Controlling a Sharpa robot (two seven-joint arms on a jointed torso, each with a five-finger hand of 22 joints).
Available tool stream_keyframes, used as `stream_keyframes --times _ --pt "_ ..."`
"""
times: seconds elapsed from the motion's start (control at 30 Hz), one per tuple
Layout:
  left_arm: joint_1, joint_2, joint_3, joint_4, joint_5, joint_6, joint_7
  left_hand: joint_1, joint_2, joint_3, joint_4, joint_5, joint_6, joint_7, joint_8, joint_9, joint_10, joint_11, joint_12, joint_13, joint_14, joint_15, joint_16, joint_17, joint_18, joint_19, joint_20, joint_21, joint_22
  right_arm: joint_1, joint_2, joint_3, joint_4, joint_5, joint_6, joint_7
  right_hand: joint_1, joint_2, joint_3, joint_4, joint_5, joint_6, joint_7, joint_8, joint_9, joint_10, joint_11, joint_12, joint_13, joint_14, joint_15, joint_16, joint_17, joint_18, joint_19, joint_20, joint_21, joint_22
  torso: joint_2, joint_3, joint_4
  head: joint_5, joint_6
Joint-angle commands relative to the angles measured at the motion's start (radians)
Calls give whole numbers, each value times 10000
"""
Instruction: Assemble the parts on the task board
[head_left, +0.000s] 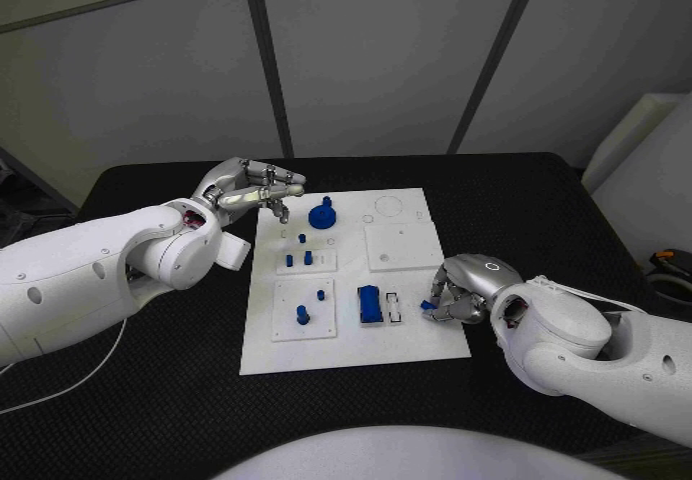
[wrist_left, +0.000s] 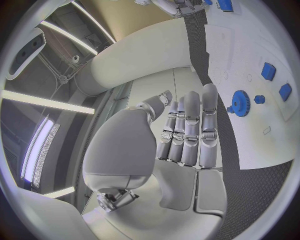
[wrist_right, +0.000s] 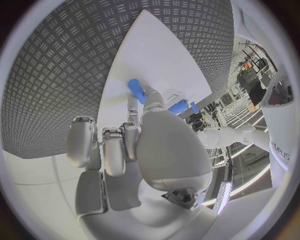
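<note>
A: Quick pass. Task board (head_left: 408, 335) sits mid-table on the black table (head_left: 144, 400), white plate, long side running away from the robot.

B: Parts?

A: Blue gear (head_left: 323, 214) lying flat near the board's far left corner, also in the left wrist view (wrist_left: 240, 103). Small blue pegs (head_left: 299, 260) on the middle-left panel, two more pegs (head_left: 307, 306) on the near-left panel. Blue block (head_left: 371, 305) stands in the near-middle panel, beside a narrow slot.

B: Right hand?

A: Right hand (head_left: 464, 289) at the board's near right edge, fingers curled above the plate. A small blue piece (head_left: 428, 304) shows at its fingertips, just right of the block. Right wrist view has the same blue piece (wrist_right: 135, 90) poking out past the fingers, over the white plate. Looks pinched, but the contact is mostly hidden by the hand, so call it probably held.

B: Left hand?

A: Left hand (head_left: 248, 189) hangs above the board's far left edge, near the gear but apart from it. Fingers (wrist_left: 191, 125) straight and side by side in the left wrist view, nothing in them.

B: Touching the board?

A: Can't see any contact. Gear and hand are apart.
</note>
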Motion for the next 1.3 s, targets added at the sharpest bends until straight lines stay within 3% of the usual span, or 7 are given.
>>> stream_keyframes --times 0.03,0.23,0.27,0.47,0.6,0.8,1.3 --pt "11 -11 6 29 32 116 97 29 89 2 -20 63 -35 6 -21 -2 -62 -20 51 -11 5 70 -40 -10 61 33 40 -38 -17 -110 -12 -100 -49 -86 411 -442 509 322 188 -55 56 20 -51 39 49 -16 -114 -14 396 909 -118 -35 1945 -46 13 -81 -42 28 0 5 4 29 -4" --pt "11 -12 6 33 32 116 92 34 94 6 -24 65 -35 5 -20 -2 -65 -22 56 -11 5 69 -40 -13 62 34 40 -42 -17 -110 -107 -97 98 842 -215 -634 981 691 926 -64 -167 48 -123 25 65 4 -191 -16 412 926 -186 0 2020 -68 85 -153 21 124 -2 -4 7 43 -9" --pt "11 -9 6 31 32 110 87 34 94 6 -24 65 -35 5 -20 -2 -65 -22 56 -11 5 69 -40 -13 62 34 40 -42 -17 -108 -146 -96 151 1325 -489 -637 1105 733 1314 -36 -522 13 -100 29 91 9 -175 -36 406 930 -189 11 2043 -77 115 -181 49 167 -1 -3 6 64 -5" --pt "11 10 6 28 32 105 74 34 94 6 -24 65 -35 5 -20 -2 -65 -22 56 -11 5 69 -40 -13 62 34 40 -42 -17 -100 -220 -91 362 2746 -1219 -547 991 397 2191 140 -650 -45 -85 77 185 45 -176 -29 430 943 -176 39 2103 -93 158 -161 91 239 2 -9 0 68 0" --pt "12 27 7 26 32 106 67 34 94 6 -24 65 -35 5 -20 -2 -65 -22 56 -11 5 69 -40 -13 62 34 40 -42 -17 -92 -178 -88 471 3365 -1807 -393 603 235 2470 420 -1237 -20 -126 107 226 97 -179 41 484 949 -177 53 2131 -98 173 -153 103 263 9 -10 5 48 -1" --pt "13 27 7 32 32 103 62 34 94 6 -24 65 -35 5 -20 -2 -65 -22 56 -11 5 69 -40 -13 62 34 40 -42 -17 -85 -37 -83 562 3833 -2612 -124 366 41 2720 512 -1303 3 -132 126 254 119 -184 73 514 955 -184 65 2157 -102 190 -160 116 286 7 -4 10 58 -12" --pt "13 65 7 0 32 131 61 34 94 6 -24 65 -35 5 -20 -2 -65 -22 56 -11 5 69 -40 -13 62 34 40 -42 -17 -80 424 -79 466 4199 -3283 178 -67 -212 3119 529 -1159 53 -148 155 298 146 -195 107 553 969 -191 95 2219 -109 219 -165 139 328 2 2 3 59 -15"
